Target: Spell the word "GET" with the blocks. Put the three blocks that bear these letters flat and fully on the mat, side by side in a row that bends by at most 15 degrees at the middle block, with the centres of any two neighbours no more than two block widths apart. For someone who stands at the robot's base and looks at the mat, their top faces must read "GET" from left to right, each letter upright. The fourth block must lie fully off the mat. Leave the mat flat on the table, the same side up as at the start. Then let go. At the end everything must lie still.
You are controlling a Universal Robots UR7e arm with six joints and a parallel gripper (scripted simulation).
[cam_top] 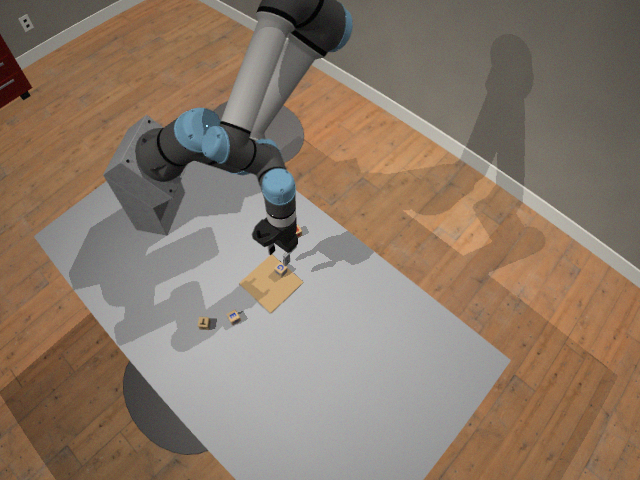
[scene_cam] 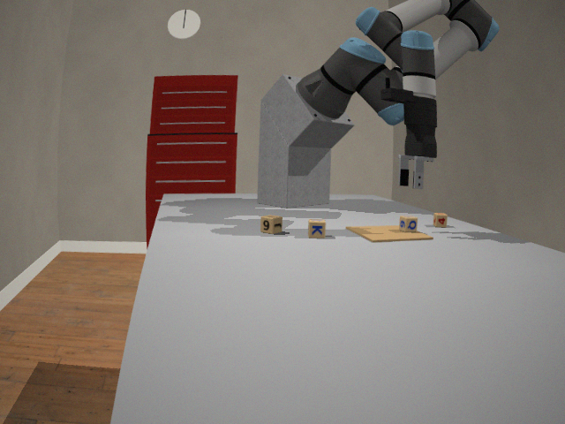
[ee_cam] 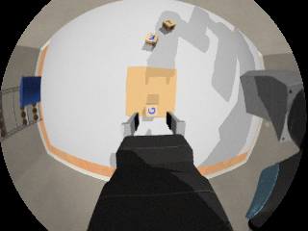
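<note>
The G block (cam_top: 280, 268) (scene_cam: 408, 224) (ee_cam: 151, 111) lies flat, blue G up, on the tan mat (cam_top: 271, 303) (scene_cam: 383, 237) (ee_cam: 136, 91), close to the mat's edge on the left as seen from the base. The E block (cam_top: 233, 316) (scene_cam: 316, 229) (ee_cam: 151, 39), blue E up, and the T block (cam_top: 203, 323) (scene_cam: 271, 224) (ee_cam: 168, 24), dark T up, lie on the table off the mat's other side. My gripper (cam_top: 279, 256) (scene_cam: 410, 185) (ee_cam: 152, 117) is open and empty, well above the G block.
The fourth block (cam_top: 298, 231) (scene_cam: 440, 220), with red marks, lies off the mat beyond the G side, partly hidden by the gripper in the top view and not visible in the wrist view. The robot's base pedestal (cam_top: 136, 193) (scene_cam: 294, 150) stands at the table's end.
</note>
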